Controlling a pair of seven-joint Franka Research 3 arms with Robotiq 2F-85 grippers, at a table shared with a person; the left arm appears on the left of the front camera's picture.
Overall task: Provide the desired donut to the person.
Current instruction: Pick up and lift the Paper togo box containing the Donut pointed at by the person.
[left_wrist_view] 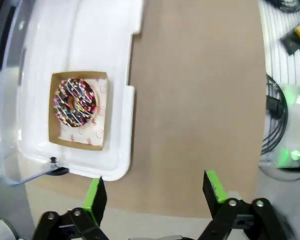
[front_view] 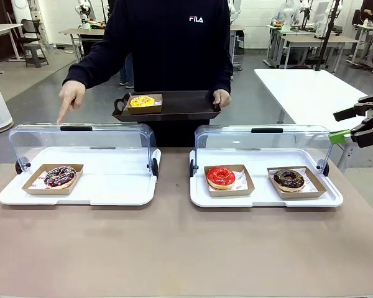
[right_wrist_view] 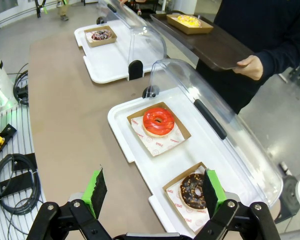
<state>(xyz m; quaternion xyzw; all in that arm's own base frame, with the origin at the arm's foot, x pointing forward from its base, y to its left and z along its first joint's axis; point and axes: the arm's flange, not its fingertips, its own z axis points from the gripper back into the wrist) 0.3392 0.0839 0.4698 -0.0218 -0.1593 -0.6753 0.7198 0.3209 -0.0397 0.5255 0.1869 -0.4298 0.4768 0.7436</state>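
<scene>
The person (front_view: 174,43) points a hand (front_view: 71,96) down, seemingly at the open left case (front_view: 118,180), where the sprinkled donut (front_view: 60,176) sits in its box. The left gripper (left_wrist_view: 154,180) hangs beside that case, fingers apart. The right gripper (right_wrist_view: 155,175), also apart, hovers near the chocolate donut (right_wrist_view: 192,191).

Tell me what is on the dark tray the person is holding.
A yellow-iced donut in an open cardboard box sits at the end of the tray nearer the person's pointing hand. The rest of it looks bare. The box floor beneath the donut is hidden.
</scene>
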